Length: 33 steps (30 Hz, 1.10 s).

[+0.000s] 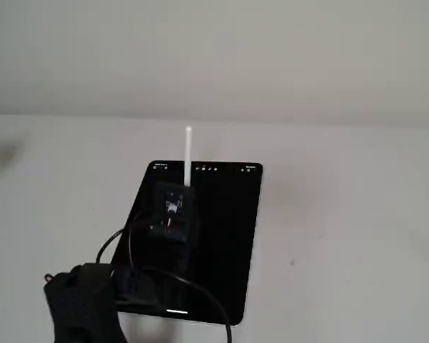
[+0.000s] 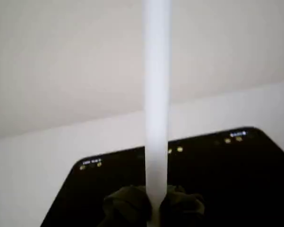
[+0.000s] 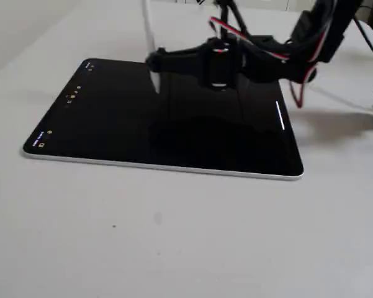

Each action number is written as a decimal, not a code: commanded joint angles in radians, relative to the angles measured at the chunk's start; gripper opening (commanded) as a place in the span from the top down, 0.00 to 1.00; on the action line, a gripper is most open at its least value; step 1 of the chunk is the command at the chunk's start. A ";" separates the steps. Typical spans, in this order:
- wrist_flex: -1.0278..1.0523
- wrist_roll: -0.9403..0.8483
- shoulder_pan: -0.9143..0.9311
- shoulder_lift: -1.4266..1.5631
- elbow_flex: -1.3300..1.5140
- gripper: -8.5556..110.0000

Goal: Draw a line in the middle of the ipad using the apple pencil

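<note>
Apple pencil: the thin white apple pencil [image 1: 188, 153] stands almost straight up over the ipad. In the wrist view it [image 2: 157, 104] runs up the middle and off the top edge. In a fixed view its low end [image 3: 152, 74] points down near the black screen; I cannot tell if the tip touches the glass.

Gripper: the black gripper [image 3: 156, 60] is squeezed onto the apple pencil and holds it upright. In the wrist view the dark fingertips [image 2: 127, 203] sit on both sides of the stick at 6 o'clock.

Ipad: the ipad [image 1: 228, 236] lies flat on the table with a black screen. Tiny icons sit along its short side at 12 o'clock in a fixed view. In the wrist view the ipad [image 2: 231, 175] fills the bottom part.

Line: no drawn stroke shows in the middle of the screen. Only a short white bar [image 3: 280, 116] glows near the short side at 3 o'clock.

Arm: the black arm [image 3: 260, 62] with red and black cables reaches in from 2 o'clock in a fixed view.

Table: the table [image 3: 174, 236] is pale grey and plain all around the ipad.
</note>
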 commanded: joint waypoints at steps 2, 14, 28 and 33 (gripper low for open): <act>0.020 -0.041 0.025 -0.063 -0.196 0.93; 0.092 -0.071 0.029 -0.175 -0.354 0.93; 0.012 -0.130 0.023 -0.235 -0.344 0.93; -0.012 -0.153 0.014 -0.267 -0.344 0.93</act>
